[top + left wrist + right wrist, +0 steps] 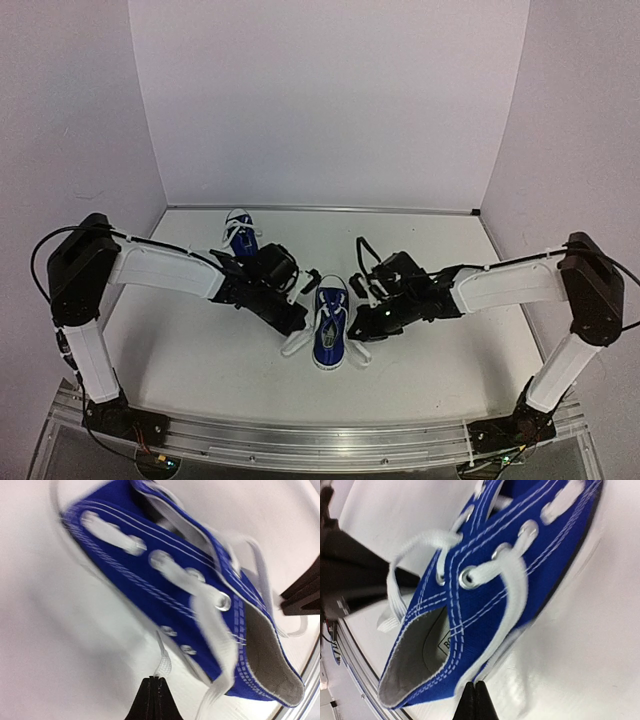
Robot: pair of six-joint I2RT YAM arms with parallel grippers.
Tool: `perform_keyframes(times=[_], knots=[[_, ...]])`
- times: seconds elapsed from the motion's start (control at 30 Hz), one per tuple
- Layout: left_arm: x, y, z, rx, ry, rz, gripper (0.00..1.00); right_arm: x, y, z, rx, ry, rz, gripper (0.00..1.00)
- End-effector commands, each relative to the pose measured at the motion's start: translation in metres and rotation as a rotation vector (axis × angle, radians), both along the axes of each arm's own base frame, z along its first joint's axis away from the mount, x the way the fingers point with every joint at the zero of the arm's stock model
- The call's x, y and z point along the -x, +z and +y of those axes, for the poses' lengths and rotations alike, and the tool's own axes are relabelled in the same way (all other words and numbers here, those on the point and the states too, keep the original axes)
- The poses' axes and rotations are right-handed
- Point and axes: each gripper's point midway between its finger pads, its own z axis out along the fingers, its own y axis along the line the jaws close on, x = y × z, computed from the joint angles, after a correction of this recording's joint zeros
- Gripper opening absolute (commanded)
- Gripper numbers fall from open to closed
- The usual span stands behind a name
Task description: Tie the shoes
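One blue shoe with white laces lies mid-table between both arms, heel toward the near edge. The other shoe rests at the back left. My left gripper is at the near shoe's left side. In the left wrist view its jaws are shut on the tip of a white lace beside the shoe. My right gripper is at the shoe's right side. Its jaws are shut where the lace from an eyelet runs down the shoe's side.
The white table is walled in by white panels on three sides. An aluminium rail carrying the arm bases runs along the near edge. Loose lace ends lie on the table on both sides of the near shoe.
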Motion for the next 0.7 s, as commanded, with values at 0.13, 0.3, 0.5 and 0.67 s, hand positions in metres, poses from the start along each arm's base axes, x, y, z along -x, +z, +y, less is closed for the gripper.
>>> perform_keyframes(times=[0.13,0.3,0.5,0.67], knots=[[-0.104,0.139,0.088,0.077,0.398,-0.429,0.00,-0.111,0.122,-0.096,0.008,-0.279,-0.343,0.00],[-0.098,0.189,0.099,0.197,0.392,-0.595,0.00,-0.140,0.192,-0.072,-0.069,-0.214,-0.470,0.00],[-0.068,0.223,0.100,0.367,0.274,-0.713,0.00,-0.157,0.221,-0.016,-0.205,-0.091,-0.459,0.00],[-0.023,0.223,0.079,0.511,0.045,-0.673,0.00,-0.147,0.217,0.054,-0.256,0.029,-0.439,0.00]])
